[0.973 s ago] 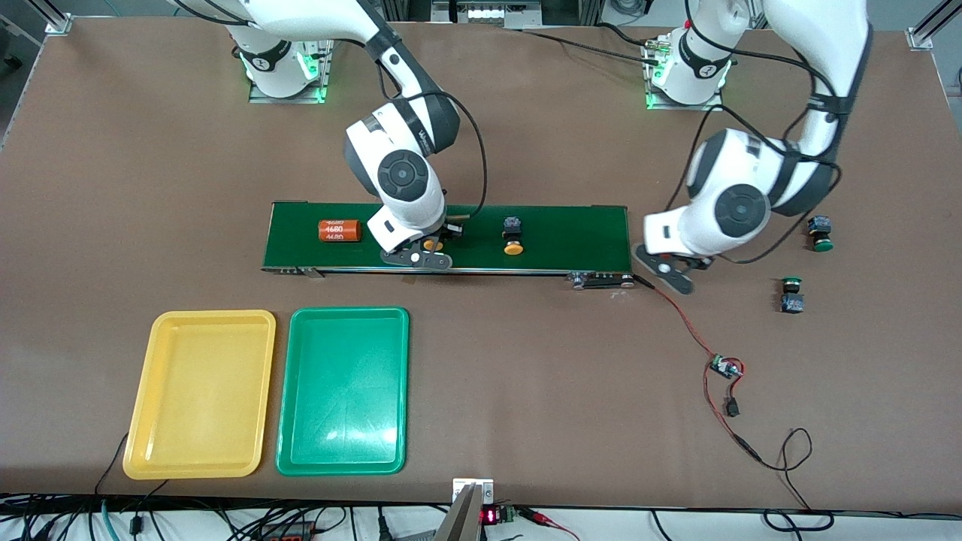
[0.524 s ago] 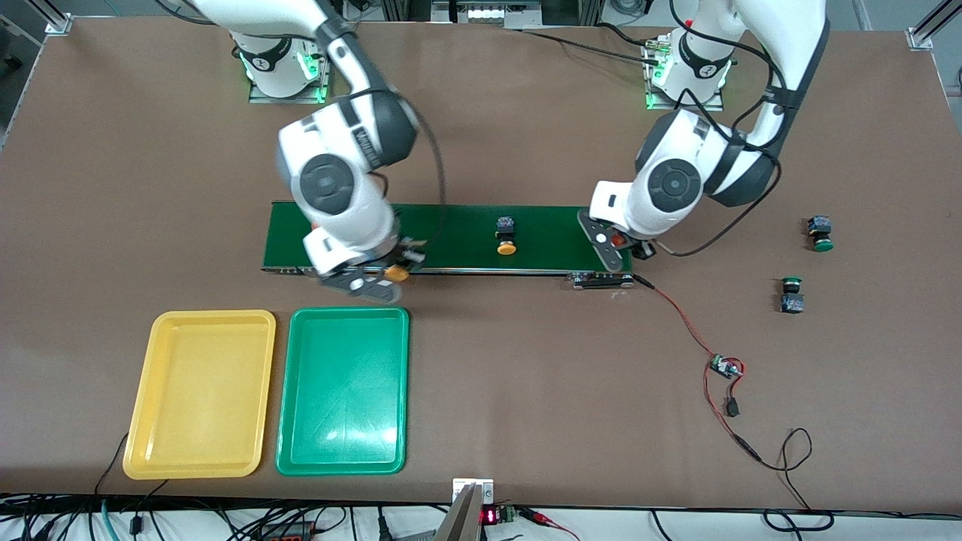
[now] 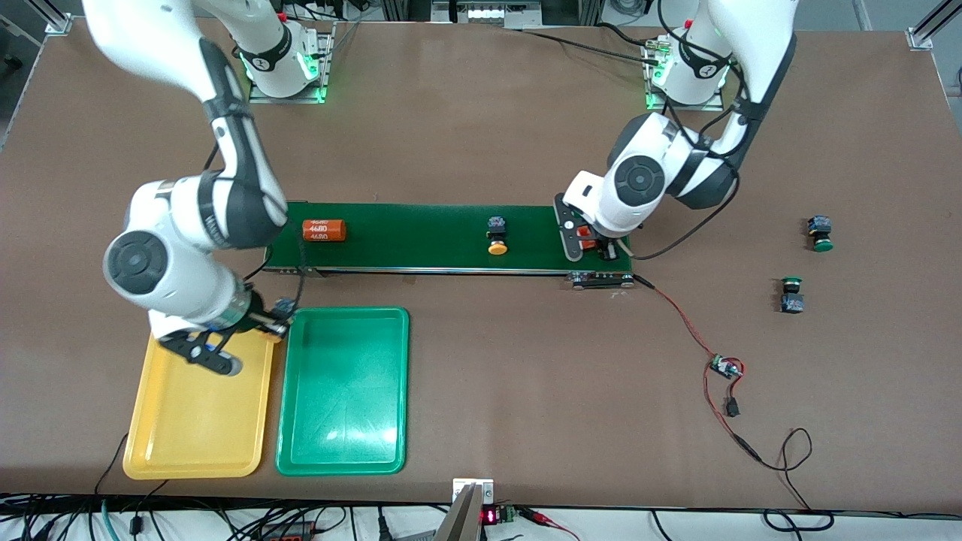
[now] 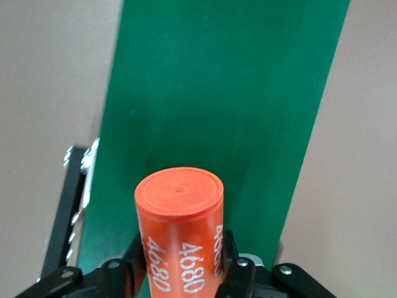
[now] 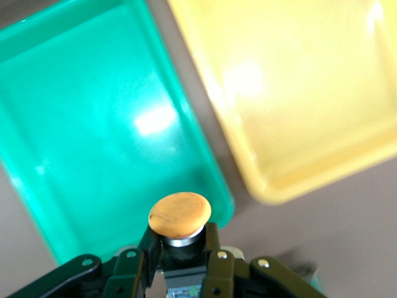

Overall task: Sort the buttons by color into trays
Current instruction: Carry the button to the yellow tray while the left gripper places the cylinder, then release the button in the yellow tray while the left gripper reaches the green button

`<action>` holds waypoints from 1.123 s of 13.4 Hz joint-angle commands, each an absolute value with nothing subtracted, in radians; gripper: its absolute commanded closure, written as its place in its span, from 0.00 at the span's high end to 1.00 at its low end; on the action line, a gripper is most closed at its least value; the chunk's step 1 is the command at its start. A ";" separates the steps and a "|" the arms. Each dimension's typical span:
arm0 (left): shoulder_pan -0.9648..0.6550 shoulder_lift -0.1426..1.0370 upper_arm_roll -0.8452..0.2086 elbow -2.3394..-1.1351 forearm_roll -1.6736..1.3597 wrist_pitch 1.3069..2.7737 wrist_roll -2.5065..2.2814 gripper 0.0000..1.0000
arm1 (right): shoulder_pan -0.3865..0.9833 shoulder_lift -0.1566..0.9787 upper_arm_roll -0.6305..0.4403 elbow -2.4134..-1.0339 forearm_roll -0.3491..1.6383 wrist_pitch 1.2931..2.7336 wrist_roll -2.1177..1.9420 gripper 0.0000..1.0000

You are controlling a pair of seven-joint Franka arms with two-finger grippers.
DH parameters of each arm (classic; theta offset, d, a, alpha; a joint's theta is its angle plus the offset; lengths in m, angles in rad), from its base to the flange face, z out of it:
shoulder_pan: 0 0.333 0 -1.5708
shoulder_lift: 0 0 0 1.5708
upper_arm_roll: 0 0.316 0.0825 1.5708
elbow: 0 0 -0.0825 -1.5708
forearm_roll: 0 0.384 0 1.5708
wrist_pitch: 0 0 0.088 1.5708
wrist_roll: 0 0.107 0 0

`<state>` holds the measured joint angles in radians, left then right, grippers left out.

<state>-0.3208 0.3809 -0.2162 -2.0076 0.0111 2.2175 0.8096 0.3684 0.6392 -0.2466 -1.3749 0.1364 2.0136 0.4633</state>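
My right gripper [image 3: 270, 323] is shut on a yellow-capped button [image 5: 180, 214] and holds it up over the adjoining rims of the yellow tray [image 3: 150, 421] and the green tray [image 3: 342, 443], at their belt-side corners. Both trays show in the right wrist view, the green tray [image 5: 80, 124] and the yellow tray [image 5: 291, 93]. A second yellow-capped button [image 3: 496, 237] lies on the conveyor belt [image 3: 421, 240]. Two green-capped buttons [image 3: 821, 233] [image 3: 789, 294] sit on the table toward the left arm's end. My left gripper [image 3: 590, 244] is shut on an orange "4680" cylinder [image 4: 180, 211] over the belt's end.
Another orange "4680" cylinder [image 3: 324, 230] lies on the belt near the right arm's end. A red and black wire with a small circuit board [image 3: 725, 368] runs from the belt's end toward the front camera. Both trays are empty.
My right gripper carried the yellow-capped button off the belt to above the trays. My left gripper swung over the belt's end. The button and cylinder on the belt drifted toward the right arm's end.
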 commanded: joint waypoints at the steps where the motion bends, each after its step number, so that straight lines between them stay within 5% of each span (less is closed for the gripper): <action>1: -0.339 0.388 -0.215 -2.000 0.032 2.226 0.825 0.47 | 0.281 0.756 -0.239 -1.282 0.127 2.055 0.268 0.00; 2: -0.337 0.388 -0.215 -2.003 0.032 2.224 0.830 0.99 | 0.255 0.787 -0.239 -1.278 0.126 2.106 0.206 0.00; 11: -0.304 0.270 -0.120 -1.987 0.020 2.120 0.790 1.00 | 0.175 0.934 -0.230 -1.238 0.054 2.240 0.014 0.03; 12: -0.304 0.262 -0.088 -1.980 0.020 2.094 0.782 1.00 | 0.176 0.942 -0.229 -1.239 0.054 2.252 0.011 0.33; 13: -0.289 0.259 -0.074 -1.974 0.018 2.073 0.781 1.00 | 0.175 0.939 -0.230 -1.242 0.058 2.255 0.011 0.99; 15: -0.262 0.259 -0.025 -1.936 0.018 2.014 0.761 1.00 | 0.173 0.911 -0.229 -1.243 0.061 2.235 0.008 1.00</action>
